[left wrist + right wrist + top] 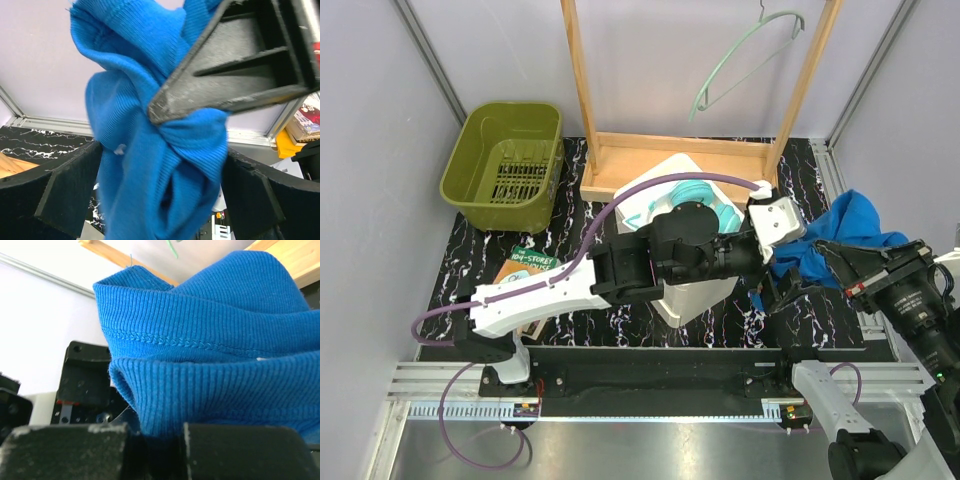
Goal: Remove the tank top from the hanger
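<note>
Bunched, ribbed royal-blue tank top (853, 218) hangs pinched in the right fingers (65, 452), draping between the wide-spread left fingers (65, 195).

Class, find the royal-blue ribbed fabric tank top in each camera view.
Top external: royal-blue tank top bunched at mid-right.
Left wrist: tank top fills the centre.
Right wrist: tank top fills centre and right.
Shared landmark: the black right gripper, shut on it.

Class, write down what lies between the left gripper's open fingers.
The tank top hangs between the left gripper's spread fingers, pinched by the shut right gripper; the left wrist view shows it.
</note>
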{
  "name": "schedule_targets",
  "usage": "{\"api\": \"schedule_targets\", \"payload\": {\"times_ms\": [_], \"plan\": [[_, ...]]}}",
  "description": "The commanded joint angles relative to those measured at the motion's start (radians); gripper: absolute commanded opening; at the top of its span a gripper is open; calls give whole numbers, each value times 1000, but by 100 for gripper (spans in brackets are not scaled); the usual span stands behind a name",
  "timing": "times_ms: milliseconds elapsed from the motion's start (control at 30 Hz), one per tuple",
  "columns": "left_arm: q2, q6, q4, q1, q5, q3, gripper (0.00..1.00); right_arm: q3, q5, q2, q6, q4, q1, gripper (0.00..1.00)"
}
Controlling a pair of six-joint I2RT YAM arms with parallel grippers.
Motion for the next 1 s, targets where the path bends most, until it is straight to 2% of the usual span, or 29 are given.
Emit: {"api": "schedule_targets", "payload": {"times_ms": [0, 100, 133, 200, 233, 267, 333, 400, 467, 500, 633, 733, 967], "plan": [[25, 12, 74, -9, -52, 28, 84, -10, -80, -16, 54, 16, -2, 0], [44, 3, 98, -7, -56, 51, 59, -33, -97, -36, 69, 15, -2, 0], [51, 3, 98, -7, -46, 68, 43, -32, -97, -42, 69, 15, -2, 0], [64, -24, 95, -7, -43, 79, 25, -30, -99, -55, 68, 15, -2, 0], [64, -34, 95, -7, -52, 80, 7, -32, -100, -58, 68, 15, -2, 0], [62, -37, 95, -9, -61, 80, 1, -35, -100, -65, 65, 16, -2, 0], [50, -37, 97, -7, -88, 85, 0, -49, -112, -82, 53, 32, -1, 12], [41, -31, 97, -7, -112, 105, 0, -64, -128, -98, 37, 70, -1, 32], [27, -31, 91, -6, -164, 126, 0, -96, -146, -124, 23, 102, -1, 47], [24, -31, 83, -3, -182, 158, 0, -119, -151, -131, 16, 131, -1, 65], [-8, -23, 62, 16, -314, 224, 0, -180, -157, -174, 13, 205, -1, 91], [-68, -6, 62, 34, -378, 243, 0, -205, -143, -193, 5, 277, -1, 99], [-241, 119, 10, 117, -535, 191, 0, -224, 5, -208, -49, 377, -2, 99]]}}
